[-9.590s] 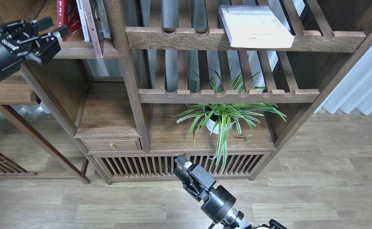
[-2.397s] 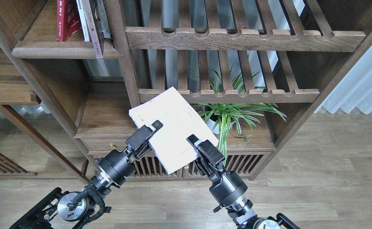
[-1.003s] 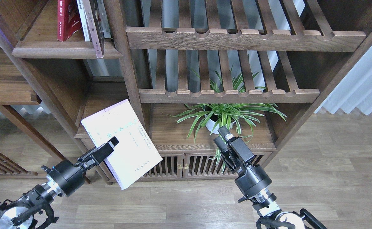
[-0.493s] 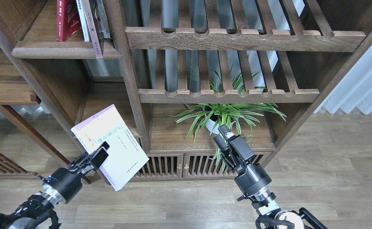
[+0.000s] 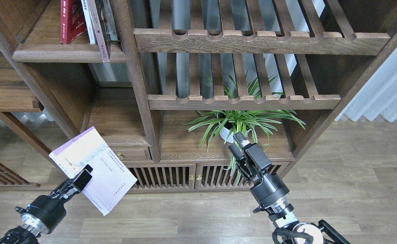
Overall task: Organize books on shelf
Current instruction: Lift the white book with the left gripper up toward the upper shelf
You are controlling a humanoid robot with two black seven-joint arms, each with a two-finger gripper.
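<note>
My left gripper (image 5: 83, 178) is shut on the white book with a purple edge (image 5: 96, 166) and holds it low at the left, in front of the cabinet, cover up and tilted. The red book (image 5: 70, 20) stands upright with other books (image 5: 98, 28) on the solid dark-brown shelf (image 5: 66, 54) at the top left. The yellow-green cover does not show clearly. My right gripper (image 5: 239, 144) is empty, in front of the plant; its fingers stand wide apart.
A potted spider plant (image 5: 239, 125) sits in the lower middle compartment. Two slatted shelves (image 5: 252, 40) with scalloped rails are to the right. A small drawer (image 5: 127, 154) and slatted cabinet doors (image 5: 191, 176) are below. White curtains (image 5: 384, 91) hang at the right.
My left gripper has carried the white book down and to the left, away from the cabinet. My right arm has moved to the right after letting go of the book.
</note>
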